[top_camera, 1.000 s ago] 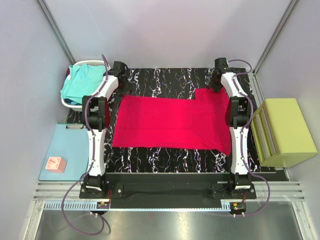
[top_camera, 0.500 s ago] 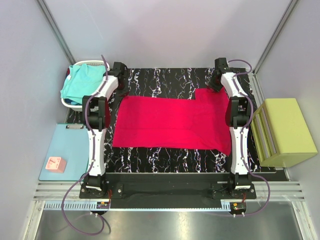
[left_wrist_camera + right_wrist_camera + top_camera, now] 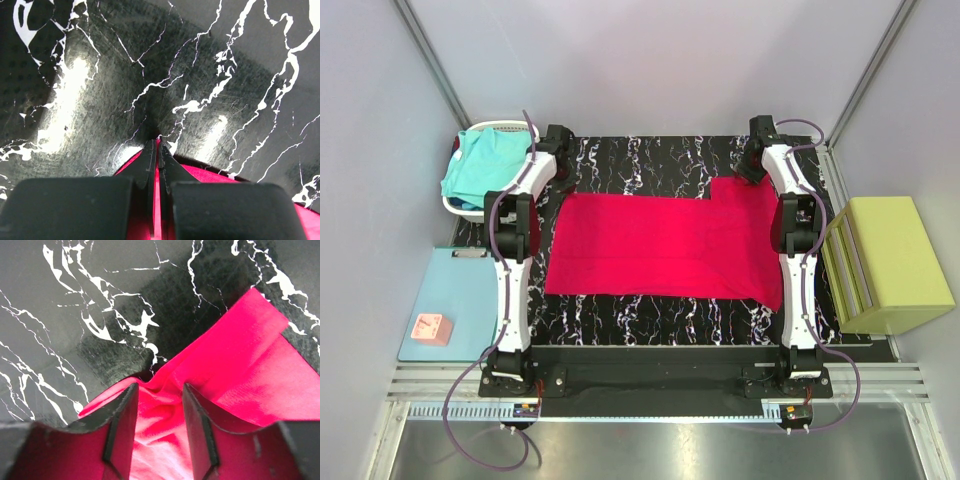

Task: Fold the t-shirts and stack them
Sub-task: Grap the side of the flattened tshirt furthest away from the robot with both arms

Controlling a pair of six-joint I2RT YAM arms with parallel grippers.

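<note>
The crimson-red t-shirt (image 3: 665, 245) lies spread flat on the black marbled table (image 3: 650, 155). My left gripper (image 3: 563, 181) is down at the shirt's far left corner. In the left wrist view it (image 3: 156, 146) is shut on a thin edge of red cloth (image 3: 215, 174). My right gripper (image 3: 751, 170) is down at the far right corner. In the right wrist view it (image 3: 159, 396) stands open, and its fingers (image 3: 125, 412) straddle a rumpled ridge of red cloth (image 3: 250, 365). The turquoise t-shirt (image 3: 478, 165) lies bunched in a basket.
A white basket (image 3: 505, 127) stands at the table's far left corner. A light-blue mat (image 3: 460, 290) with a small pink block (image 3: 430, 328) lies left of the table. A yellow-green rectangular block (image 3: 892, 262) stands to the right.
My left gripper's jaws have closed onto the red shirt's far left corner. Neither arm has visibly moved, and the shirt lies as before.
</note>
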